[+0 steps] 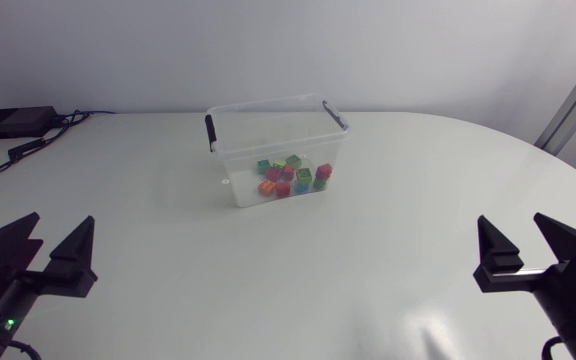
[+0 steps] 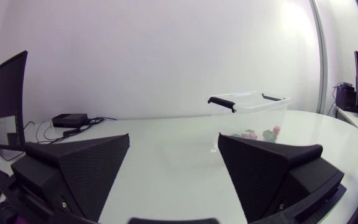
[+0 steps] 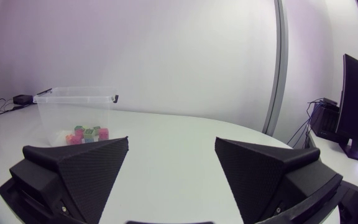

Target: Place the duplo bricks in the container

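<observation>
1. Table [image 1: 168, 250]: white with a rounded edge, carries everything.
2. Container [image 1: 238, 178]: clear tub, no lid, black clip handles at both ends. It sits toward the far edge, roughly mid-width. My guess is that's so either arm can reach it.
3. Left gripper [image 1: 63, 219]: near-left corner, claw spread wide, nothing between the fingers. Aimed at the tub and moving.
4. Right gripper [image 1: 511, 220]: near-right corner, also wide and empty.
5. Black box [image 1: 13, 122]: far-left corner, cables trailing off it. Not part of the job.
6. Duplo bricks [image 1: 293, 177]: red, green, orange and teal, heaped on the container floor. No loose ones visible on the tabletop, so the task reads as done, which fits both claws being empty at the near edge.
</observation>
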### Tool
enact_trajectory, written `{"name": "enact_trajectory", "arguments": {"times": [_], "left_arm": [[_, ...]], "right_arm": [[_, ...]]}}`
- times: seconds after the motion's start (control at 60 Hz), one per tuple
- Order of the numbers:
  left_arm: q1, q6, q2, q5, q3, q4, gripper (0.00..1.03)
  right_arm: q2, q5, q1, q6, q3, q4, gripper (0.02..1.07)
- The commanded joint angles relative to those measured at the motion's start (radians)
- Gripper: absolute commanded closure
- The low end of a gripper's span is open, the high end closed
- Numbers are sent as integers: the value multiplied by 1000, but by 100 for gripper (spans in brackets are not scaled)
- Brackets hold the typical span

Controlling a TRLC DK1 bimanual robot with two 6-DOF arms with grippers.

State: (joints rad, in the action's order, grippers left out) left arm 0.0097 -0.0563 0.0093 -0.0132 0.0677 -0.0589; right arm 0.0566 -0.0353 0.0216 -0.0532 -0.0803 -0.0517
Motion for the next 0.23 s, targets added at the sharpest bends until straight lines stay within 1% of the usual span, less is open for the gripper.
{"name": "enact_trajectory", "arguments": {"times": [0.0,0.05,0.217], "left_arm": [[-8,47,-9,11,-52,42,4],[-10,56,-9,13,-68,59,4],[-10,56,-9,13,-68,59,4]], "right_arm": [[-39,23,-16,43,60,38,6],[-57,35,-22,53,80,52,6],[-57,35,-22,53,80,52,6]]}}
